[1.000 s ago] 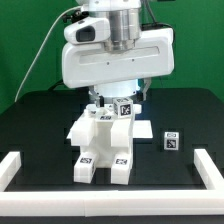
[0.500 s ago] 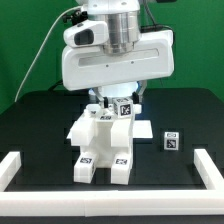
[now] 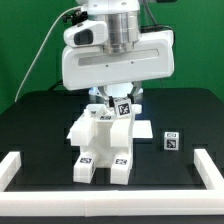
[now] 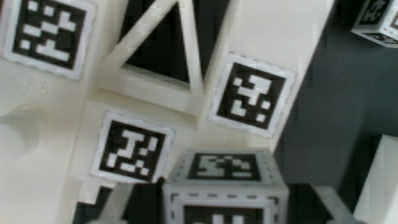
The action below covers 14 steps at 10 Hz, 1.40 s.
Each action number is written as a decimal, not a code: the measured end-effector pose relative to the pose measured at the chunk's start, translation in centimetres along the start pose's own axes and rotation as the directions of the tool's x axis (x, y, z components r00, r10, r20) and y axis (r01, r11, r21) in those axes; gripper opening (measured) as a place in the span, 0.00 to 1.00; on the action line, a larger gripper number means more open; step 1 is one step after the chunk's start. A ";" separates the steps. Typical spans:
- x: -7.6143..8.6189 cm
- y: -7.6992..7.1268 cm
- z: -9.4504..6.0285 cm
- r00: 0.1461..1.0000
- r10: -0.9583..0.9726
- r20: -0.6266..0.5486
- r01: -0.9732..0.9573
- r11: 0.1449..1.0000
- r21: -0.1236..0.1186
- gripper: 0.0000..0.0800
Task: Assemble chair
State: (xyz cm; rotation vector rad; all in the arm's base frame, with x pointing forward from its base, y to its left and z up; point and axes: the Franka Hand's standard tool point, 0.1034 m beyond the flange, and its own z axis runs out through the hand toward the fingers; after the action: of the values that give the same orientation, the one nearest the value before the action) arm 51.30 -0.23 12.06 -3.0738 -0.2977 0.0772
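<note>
- Chair (image 3: 102, 145) parked in the middle of the table (image 3: 40, 120), loose tagged cube (image 3: 171, 141) off to the exterior view's right.
- Gripper (image 3: 120, 100) right at chair's top rear.
- Jaws clamped on a small tagged block.

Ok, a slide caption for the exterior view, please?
Robot hand at the partly assembled white chair; one small tagged block lies apart.

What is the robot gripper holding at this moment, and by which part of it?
A small tagged block, by its sides. The gripper sits low at a small white tagged block on top of the white plastic chair, with its jaws closed on the block.
</note>
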 end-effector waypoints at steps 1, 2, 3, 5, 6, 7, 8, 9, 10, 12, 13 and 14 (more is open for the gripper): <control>0.0 0.0 0.0 0.999 0.037 0.000 -0.037 0.999 0.001 0.35; 0.0 -0.1 0.0 0.991 0.135 0.000 -0.135 0.991 0.001 0.35; 0.0 -0.1 0.0 0.980 0.199 0.000 -0.199 0.980 0.001 0.35; 0.0 -0.1 0.0 0.941 0.339 0.001 -0.339 0.941 0.001 0.35; 0.1 -0.2 0.1 0.893 0.451 -0.002 -0.451 0.892 0.007 0.35; 0.1 -0.2 0.1 0.827 0.562 -0.001 -0.562 0.827 0.012 0.35; 0.2 -0.3 0.1 0.788 0.616 -0.002 -0.616 0.787 0.013 0.35; 0.2 -0.3 0.1 0.766 0.642 -0.002 -0.642 0.766 0.013 0.36; 0.2 -0.3 0.1 0.711 0.703 0.000 -0.703 0.711 0.013 0.36; 0.2 -0.4 0.1 0.655 0.756 0.001 -0.756 0.655 0.013 0.36; 0.2 -0.4 0.1 0.589 0.808 0.003 -0.808 0.589 0.013 0.36; 0.2 -0.5 0.1 0.542 0.840 0.003 -0.840 0.542 0.013 0.36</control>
State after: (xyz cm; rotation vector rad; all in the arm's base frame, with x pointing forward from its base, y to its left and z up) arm 51.40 0.28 11.97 -2.8563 1.2164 0.1041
